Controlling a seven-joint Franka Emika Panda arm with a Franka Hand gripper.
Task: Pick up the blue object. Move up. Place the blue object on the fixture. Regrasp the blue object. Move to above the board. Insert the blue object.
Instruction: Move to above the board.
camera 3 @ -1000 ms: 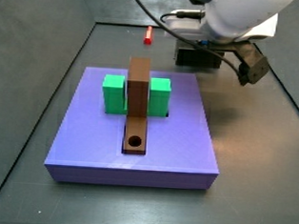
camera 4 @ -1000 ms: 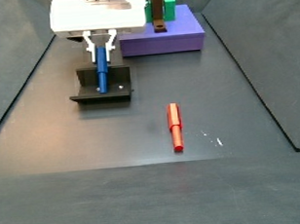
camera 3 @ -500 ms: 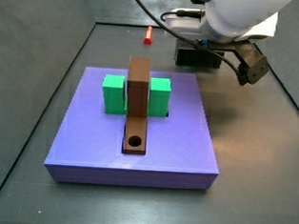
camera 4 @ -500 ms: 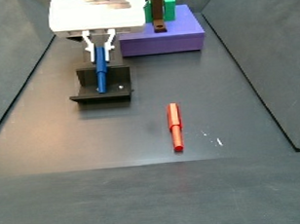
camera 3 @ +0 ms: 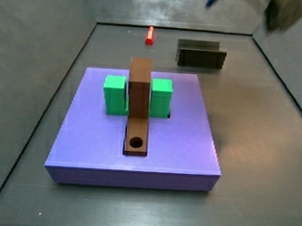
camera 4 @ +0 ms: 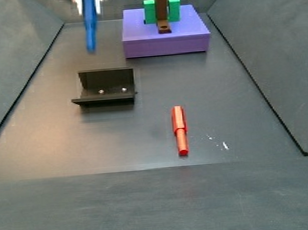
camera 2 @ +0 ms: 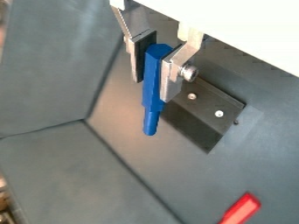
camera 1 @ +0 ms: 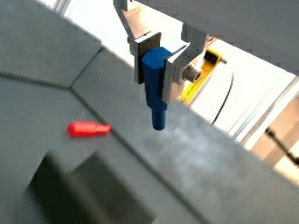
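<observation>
a dark grey floor (camera 4: 242, 170) carries everything. on it lie the purple-blue board (camera 3: 139, 143), the dark fixture (camera 4: 107, 88) well apart from the board, and a red peg (camera 4: 179, 130) lying flat near the fixture. the gripper (camera 1: 163, 63) hangs above the floor, clamped on the blue object (camera 2: 153, 87), touching nothing below.

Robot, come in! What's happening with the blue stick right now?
Gripper up high, shut on the blue object. Fixture below, bare. Board hole open; red peg lying aside.
</observation>
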